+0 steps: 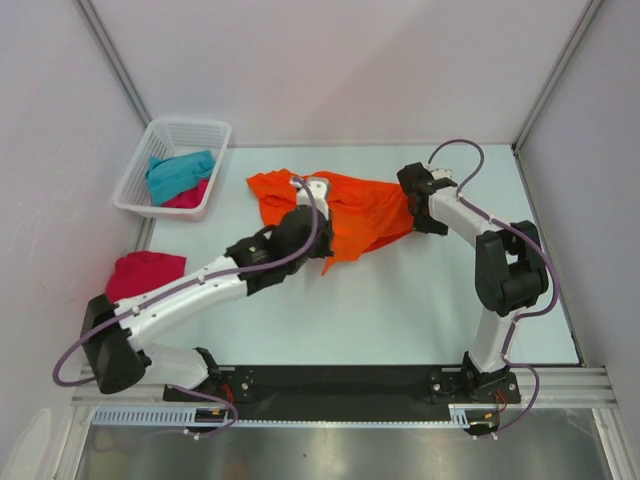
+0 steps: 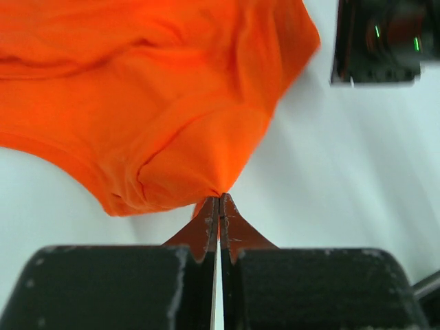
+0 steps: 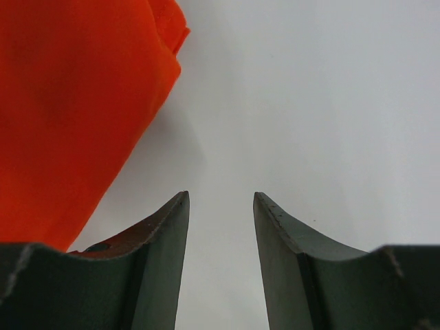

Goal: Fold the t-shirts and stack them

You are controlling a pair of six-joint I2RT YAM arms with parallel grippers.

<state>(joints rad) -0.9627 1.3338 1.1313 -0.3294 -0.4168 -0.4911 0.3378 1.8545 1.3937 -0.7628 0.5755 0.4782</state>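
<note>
Four t-shirts are showing in the top view. The orange t-shirt (image 1: 350, 215) is lying crumpled at ctr of the counter (image 1: 400, 300), spreading from ctr-left to ctr-right of frame. The left gripper (image 2: 220, 201) is clenching tight on a bunched fold at that shirt's edge. In the left wrist view its fingers are meeting at btm ctr w/ orange cloth pinched at the tips. The right gripper (image 3: 220, 199) is sitting released, jaws apart w/ nothing btw them and bare counter showing through. The orange cloth is lying just beside the finger at left of the right wrist view. A teal t-shirt (image 1: 180, 170) and a pink t-shirt (image 1: 190, 196) are lying in the white lattice basket (image 1: 150, 135) at upper left. A second pink t-shirt (image 1: 145, 272) is lying bunched at mid-left of frame, near the counter's left edge, well apart from the orange one.
</note>
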